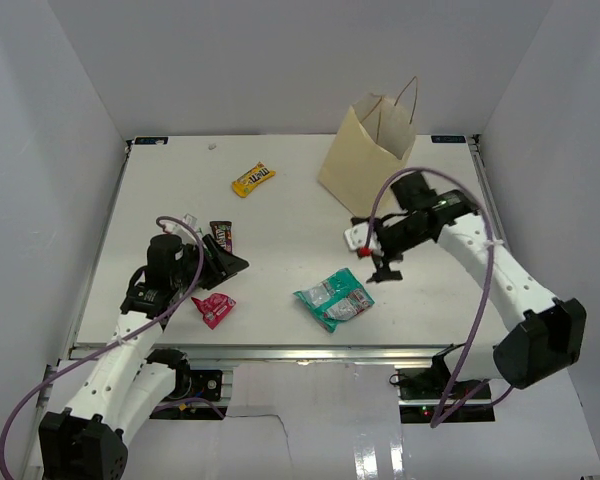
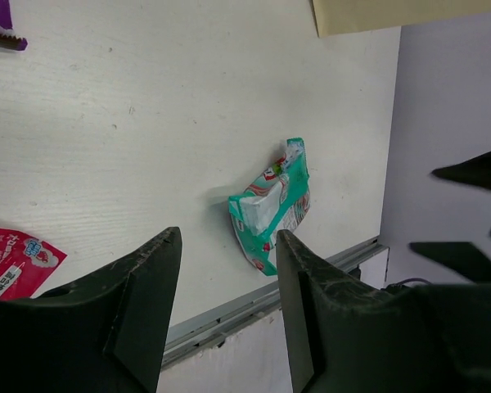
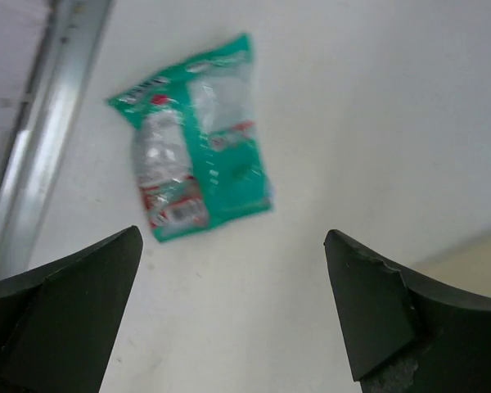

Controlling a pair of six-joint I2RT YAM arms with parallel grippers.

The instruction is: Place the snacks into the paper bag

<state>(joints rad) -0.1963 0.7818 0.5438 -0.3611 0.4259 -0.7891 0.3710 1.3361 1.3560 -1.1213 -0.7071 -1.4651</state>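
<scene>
Teal pouch (image 1: pixel 335 300) lies flat on the table (image 1: pixel 160 180), near the front edge, about midway across. It is crumpled, with clear windows in the wrapper (right wrist view blurred, print unreadable). Nothing touches it.

Paper bag (image 1: pixel 365 155) stands upright at the far right, mouth open, string handles up. Its contents cannot be seen.

Other snacks, all out on the table:
- Yellow pack (image 1: pixel 252 179) at the far centre, left of the bag and well apart from it.
- Brown pack (image 1: pixel 221 237) on the left, mid-depth.
- Red wrapper (image 1: pixel 213 309) on the left, near the front edge.

Right gripper (image 1: pixel 385 265) hangs between bag and pouch, just off the bag's near corner. Its fingers (image 3: pixel 82 278) are spread wide with nothing between them. The wrist camera looks down on the pouch past the fingertips.

Left gripper (image 1: pixel 230 265) hovers well above the table between the brown pack and the red wrapper. It touches neither. Its jaws are parted by a moderate gap and hold nothing. In its wrist view the pouch shows through that gap, well off, with the red wrapper at the left edge.
</scene>
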